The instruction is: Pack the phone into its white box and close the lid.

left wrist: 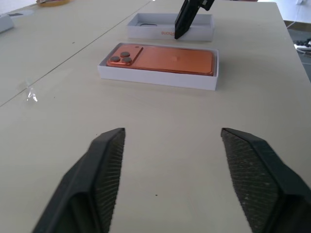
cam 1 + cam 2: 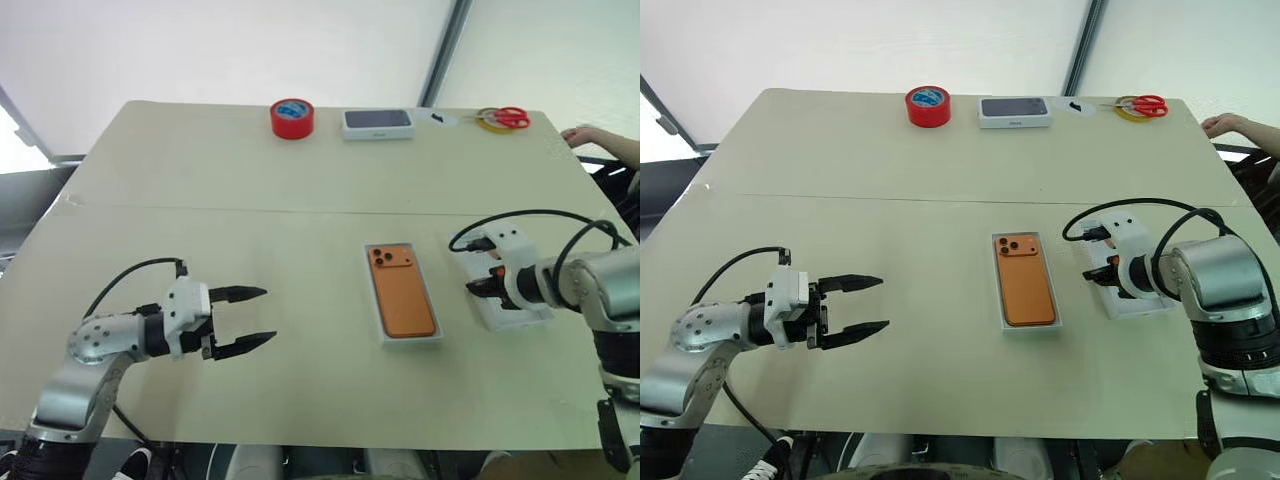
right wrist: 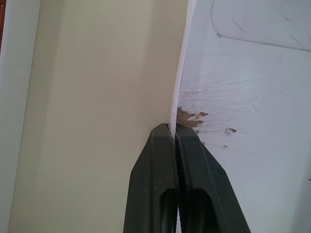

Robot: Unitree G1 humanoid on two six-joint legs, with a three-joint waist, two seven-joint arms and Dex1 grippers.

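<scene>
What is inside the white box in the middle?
The orange phone lies in the white box, camera side up. It covers nearly the whole floor, so anything under it cannot be seen.

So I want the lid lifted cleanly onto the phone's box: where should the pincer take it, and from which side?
By one long side wall, from above. The lid lies open side up, so its thin upright wall fits between the fingers. The right pincer is already shut on the wall facing the white box holding the phone.
</scene>
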